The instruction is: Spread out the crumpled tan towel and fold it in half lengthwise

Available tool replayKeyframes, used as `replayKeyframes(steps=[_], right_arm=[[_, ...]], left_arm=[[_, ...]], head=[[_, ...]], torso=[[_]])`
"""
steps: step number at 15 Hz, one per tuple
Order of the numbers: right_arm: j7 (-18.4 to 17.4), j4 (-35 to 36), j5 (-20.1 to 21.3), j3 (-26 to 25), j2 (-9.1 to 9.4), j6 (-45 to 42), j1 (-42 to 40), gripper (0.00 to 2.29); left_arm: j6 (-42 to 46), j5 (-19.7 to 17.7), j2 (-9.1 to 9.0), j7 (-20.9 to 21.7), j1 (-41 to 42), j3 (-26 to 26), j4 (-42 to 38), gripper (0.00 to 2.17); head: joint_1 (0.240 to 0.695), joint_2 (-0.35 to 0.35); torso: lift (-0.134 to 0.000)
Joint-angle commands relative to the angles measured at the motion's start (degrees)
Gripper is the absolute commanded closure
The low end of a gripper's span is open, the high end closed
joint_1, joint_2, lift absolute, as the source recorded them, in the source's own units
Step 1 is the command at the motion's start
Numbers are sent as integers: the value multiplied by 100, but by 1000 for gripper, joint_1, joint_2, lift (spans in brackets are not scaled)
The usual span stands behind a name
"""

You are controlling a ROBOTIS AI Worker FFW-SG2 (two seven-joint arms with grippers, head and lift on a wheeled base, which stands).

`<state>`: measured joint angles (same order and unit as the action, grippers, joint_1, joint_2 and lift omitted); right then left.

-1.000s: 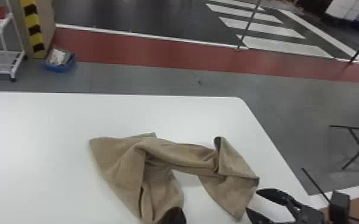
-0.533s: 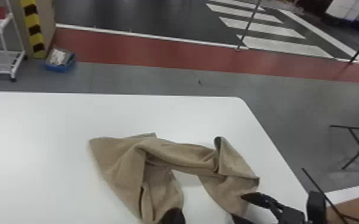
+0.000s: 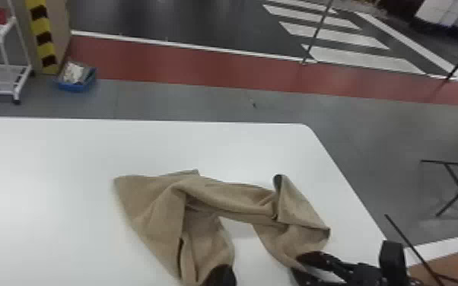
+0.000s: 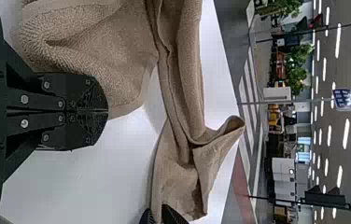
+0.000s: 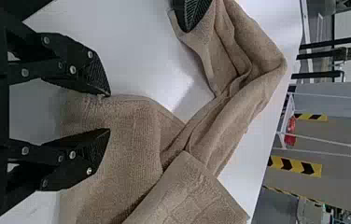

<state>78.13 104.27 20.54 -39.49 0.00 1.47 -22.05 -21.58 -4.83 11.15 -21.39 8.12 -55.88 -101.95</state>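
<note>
- Left gripper point(image 3: 221, 275), toward six o'clock in the head view: black, rounded tip
- Its fingers point(image 4: 89, 95): flat black plates, finely ribbed near the ends
- Round silver screws point(image 4: 24, 99) along its black links
- Right gripper point(image 3: 294, 263), toward five o'clock: black, tapered fingers, ridged pads point(image 5: 95, 77), silver screws
- Behind it, a black upright block point(image 3: 392, 256)

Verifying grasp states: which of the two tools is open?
The right tool, at the right-hand end of the tan towel. Its two fingers stand apart; the left tool has its fingers closed together.
</note>
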Motion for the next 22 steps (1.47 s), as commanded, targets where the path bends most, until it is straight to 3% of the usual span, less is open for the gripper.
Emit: replayKeyframes(steps=[1, 2, 3, 4, 5, 10, 14, 15, 16, 18, 19, 22], right_arm=[[-9, 138, -15, -59, 5, 7, -1, 1430], [-70, 226, -59, -68, 5, -11, -18, 1639], [-88, 305, -138, -103, 5, -11, -18, 1663], [-79, 366, -313, -173, 5, 25, -18, 1663], [-79, 490, -559, -226, 5, 60, -18, 1666], [-79, 823, -893, -569, 5, 763, 509, 1750], [-290, 692, -981, -1272, 5, 1607, 1625, 1750], [-378, 498, -1069, -1342, -132, 1888, 1801, 1750], [-545, 323, -1148, -1404, -404, 2169, 1994, 1750], [-686, 147, -1219, -1492, -703, 2661, 2311, 1750], [-686, 85, -1236, -1500, -782, 2890, 2425, 1750], [-914, 24, -1254, -1474, -782, 3118, 2548, 1750]], left_arm=[[-53, -9, 1, 3, -3, 69, 0, 1382], [-88, -27, 10, -23, -3, 95, -9, 1403], [-88, -44, 18, -67, -3, 122, -26, 1727], [-106, -44, 36, -111, 5, 139, -35, 1791], [-123, -35, 45, -111, 5, 210, -79, 1791], [-141, -35, 177, -111, 120, 702, -510, 1794], [-176, -27, 528, -14, 550, 1871, -1441, 1794], [-211, -97, 607, 21, 647, 2257, -1643, 1794], [-211, -255, 695, 74, 779, 2741, -1881, 1794], [-404, -431, 713, 232, 999, 3470, -2268, 1798], [-422, -457, 713, 267, 1034, 3655, -2320, 1798], [-422, -501, 704, 302, 1016, 3971, -2347, 1794]], head=[[695, -350], [695, -350], [695, -350], [695, -350], [695, -350], [695, -350], [695, -350], [695, -350], [695, -350], [695, -350], [695, -350], [695, -350]], torso=[[-125], [-125], [-125], [-125], [-125], [-125], [-125], [-125], [-125], [-125], [-125], [-125]])
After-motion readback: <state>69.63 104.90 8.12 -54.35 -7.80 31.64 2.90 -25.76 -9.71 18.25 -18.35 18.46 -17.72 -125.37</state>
